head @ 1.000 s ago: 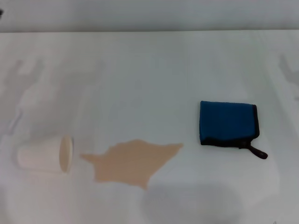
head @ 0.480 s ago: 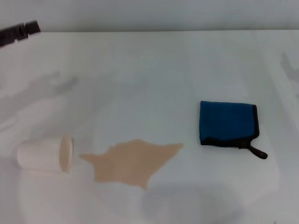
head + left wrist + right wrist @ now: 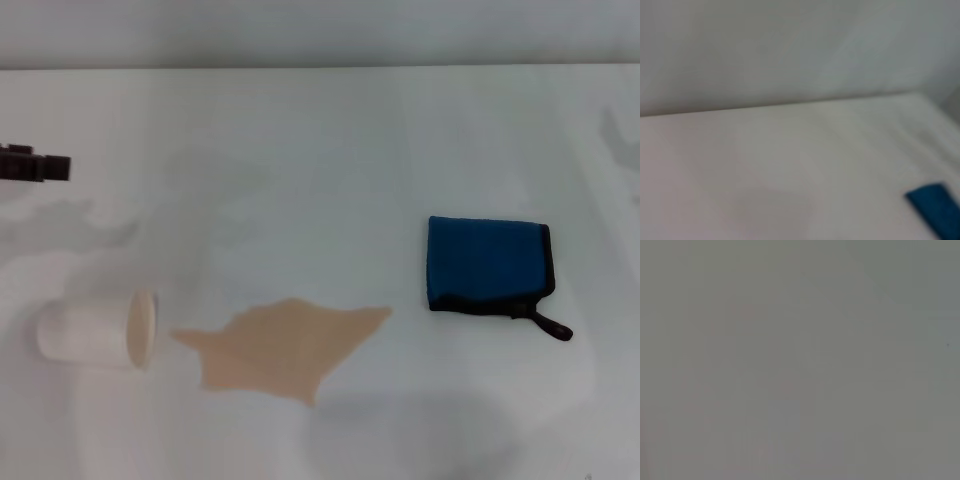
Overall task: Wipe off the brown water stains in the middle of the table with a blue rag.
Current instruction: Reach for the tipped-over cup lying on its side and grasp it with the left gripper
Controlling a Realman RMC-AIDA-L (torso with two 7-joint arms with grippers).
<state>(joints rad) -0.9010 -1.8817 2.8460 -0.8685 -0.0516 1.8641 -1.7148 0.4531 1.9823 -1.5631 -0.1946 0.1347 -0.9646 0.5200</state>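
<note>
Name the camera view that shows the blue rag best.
The head view: the whole blue rag lies flat on the table, black edging and loop tab visible. The left wrist view catches only one blurred blue corner. The right wrist view shows none of it.

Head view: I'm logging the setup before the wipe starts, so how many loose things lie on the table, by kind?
Blue rag: 1
Paper cup, on its side: 1
Brown water stain: 1
Total: 3, all on the white table. The left hand shows only at the view's left edge.
</note>
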